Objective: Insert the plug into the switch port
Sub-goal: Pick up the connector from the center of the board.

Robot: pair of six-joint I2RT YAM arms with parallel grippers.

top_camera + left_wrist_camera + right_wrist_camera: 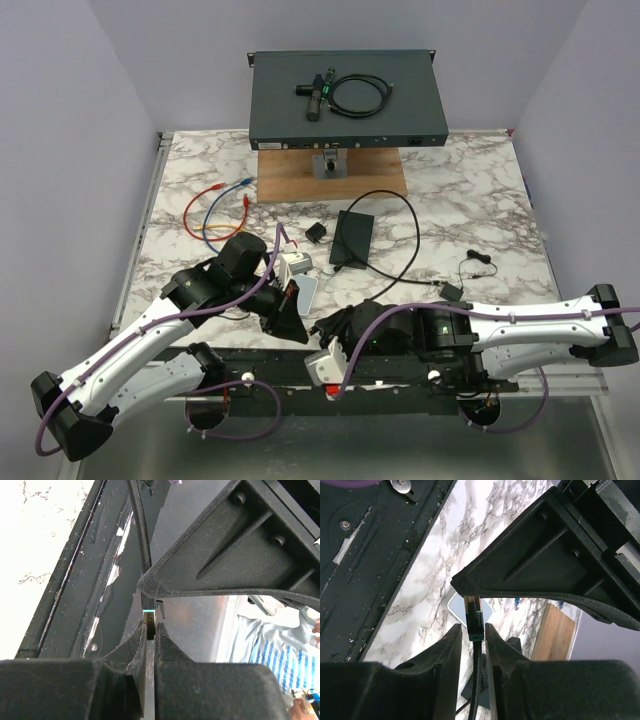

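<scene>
The plug [149,616], a small black connector with a teal band and a clear tip, hangs between both grippers near the table's front edge. My left gripper [151,627] is shut on its tip. My right gripper [473,627] is open, straddling the plug [474,620] body with a slim gap on one side. The plug's black cable [479,680] trails back between the right fingers. In the top view the left gripper [290,315] and right gripper [322,328] meet tip to tip. The dark grey switch [345,95] sits at the back, its ports facing me.
The switch rests on a metal stand on a wooden board [330,178]. A black adapter [352,238], a small black cube [316,233] and a white flat device [300,290] lie mid-table. Red, blue and orange cables [215,210] curl at the left. A coiled cable [358,95] lies on the switch.
</scene>
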